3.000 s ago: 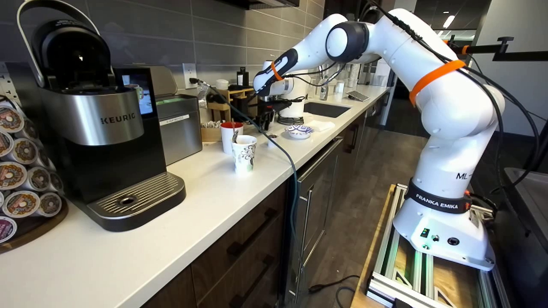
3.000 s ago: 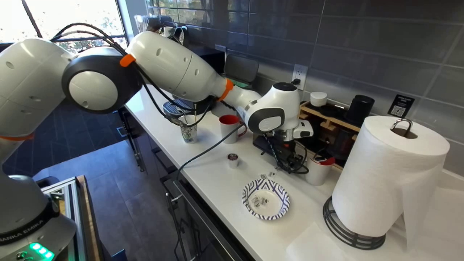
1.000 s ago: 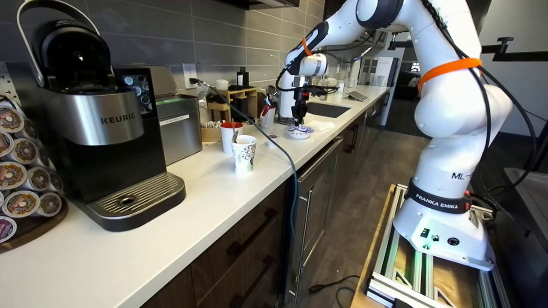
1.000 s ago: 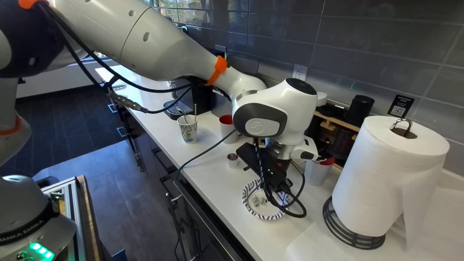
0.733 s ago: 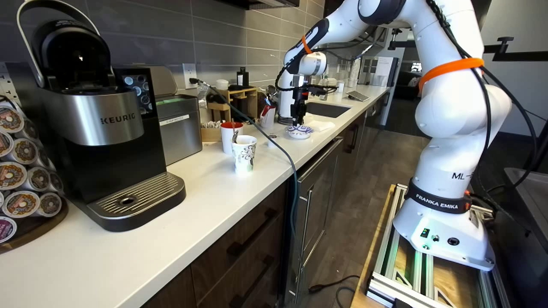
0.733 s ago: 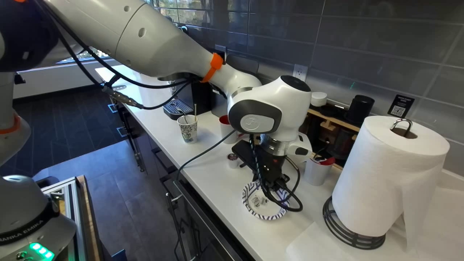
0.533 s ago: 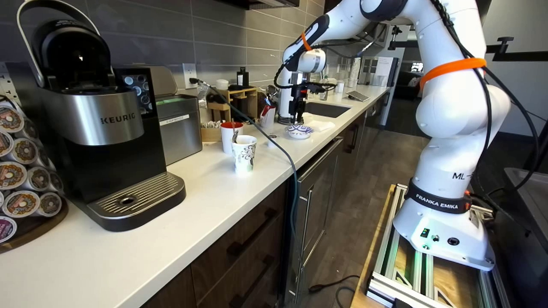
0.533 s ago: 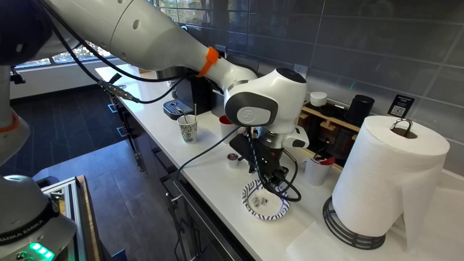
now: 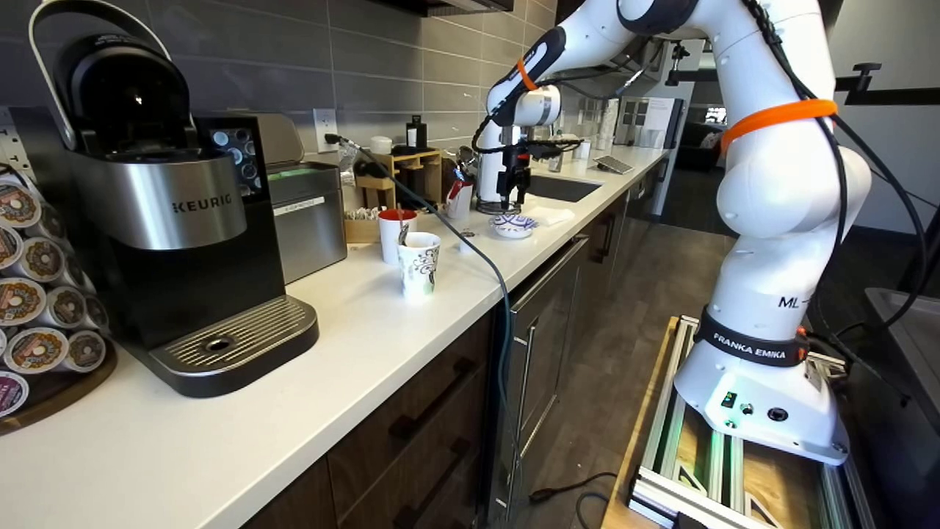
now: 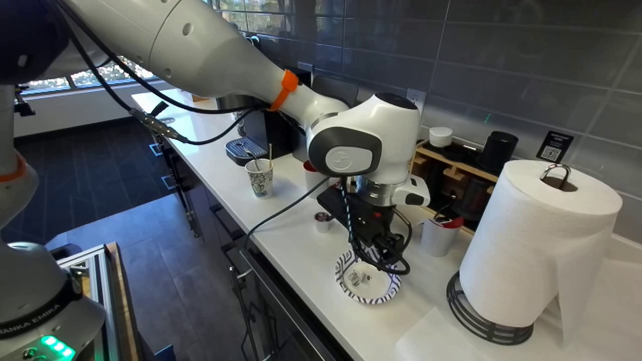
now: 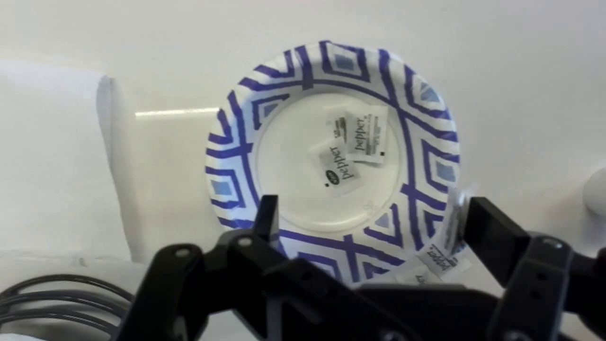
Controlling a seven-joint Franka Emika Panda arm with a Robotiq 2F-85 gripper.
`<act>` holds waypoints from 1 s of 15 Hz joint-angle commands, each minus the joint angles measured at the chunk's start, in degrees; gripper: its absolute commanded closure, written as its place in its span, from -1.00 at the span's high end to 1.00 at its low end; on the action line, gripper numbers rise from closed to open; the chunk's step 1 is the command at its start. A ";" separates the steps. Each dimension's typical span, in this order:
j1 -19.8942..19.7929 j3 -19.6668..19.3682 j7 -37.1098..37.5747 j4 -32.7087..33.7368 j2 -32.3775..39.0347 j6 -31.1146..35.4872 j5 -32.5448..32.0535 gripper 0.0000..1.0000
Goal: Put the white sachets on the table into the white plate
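Gripper [image 11: 372,211] is released: we see its fingers spread wide above the paper bowl [image 11: 291,161], over part of its rim. Bowl sits flat on the counter [image 9: 367,323], white centre, blue-purple diamond pattern round the rim.

Inside it we read two pepper sachets [image 11: 367,134], overlapping. A printed scrap shows beside them; can't tell if it's a third.

More sachets [image 11: 439,257] at lower right of the wrist view, overlapping the rim there and partly hidden by the gripper. We can't tell if they rest on rim or counter. One stands edge-on right by the finger [image 11: 494,237] on that side; too blurred to say whether it clings.

Elsewhere, in an exterior view: Keurig coffee maker [image 9: 154,206], and a patterned paper cup [image 9: 419,270] near a red-lined mug [image 9: 388,241]. In an exterior view, coffee pod [image 10: 322,223] between that mug and the bowl, paper towel roll [image 10: 551,240] upright on a black wire stand [image 10: 501,336], white sheet [image 10: 431,338] lying next to it.
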 commanded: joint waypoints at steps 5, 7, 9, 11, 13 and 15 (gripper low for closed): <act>5.27 -5.06 17.66 -2.68 2.99 12.49 -10.66 1.00; 6.05 -5.49 20.24 -2.60 3.58 12.27 -12.28 1.00; 6.28 -5.19 21.62 -2.73 3.58 11.76 -12.26 1.00; 6.23 -4.44 21.77 -3.25 3.01 11.72 -11.34 1.00; 6.06 -3.72 21.39 -3.41 2.62 11.40 -10.47 1.00; 5.90 -2.99 21.09 -3.59 2.30 11.31 -9.62 1.00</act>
